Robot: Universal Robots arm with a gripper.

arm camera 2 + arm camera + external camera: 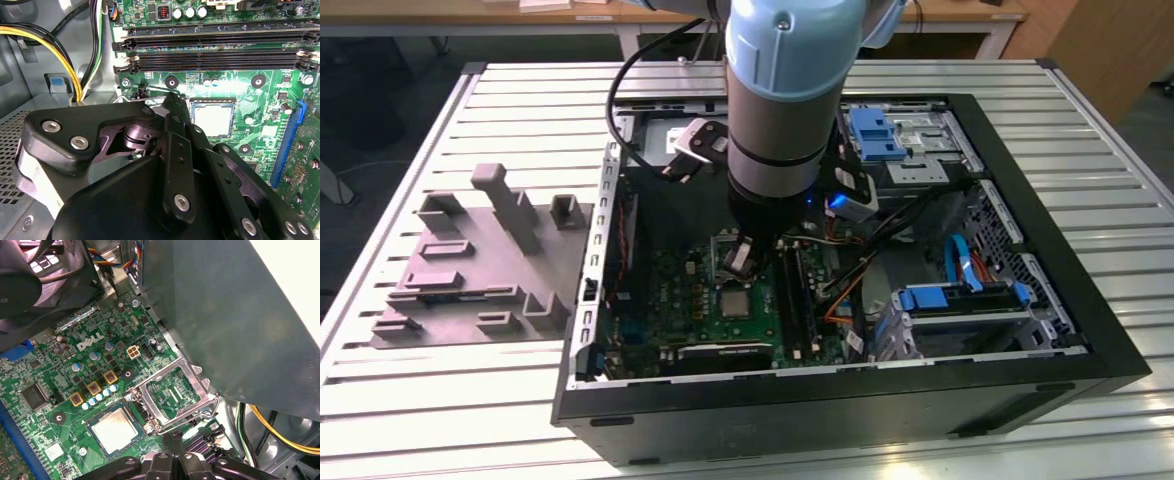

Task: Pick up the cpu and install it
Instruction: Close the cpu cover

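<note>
Down inside the open computer case [1067,330], the pincer [740,258] hangs just above the green motherboard [674,300], the arm [787,110] standing nearly upright over it in the exterior view. Its fingers [176,107] look pressed together at the tips with nothing between them, though the black linkage blocks much of that in the second wrist view, so take it as likely, not certain.

And the cpu [116,431] is already down: it lies flat in its socket on the board, silvery top up, seen in both wrist views [214,120]. The pincer tip sits just beside it, apart from it. Next to the chip, the socket's silver load frame [172,395] stands swung open in the first wrist view.

Out past the board, yellow and black cables [75,60] run along the case wall. A big grey metal panel [225,315] cuts off much of the first wrist view. On the slatted worktop [494,400], toward the exterior view's left, sits the grey moulded tray [480,270].
</note>
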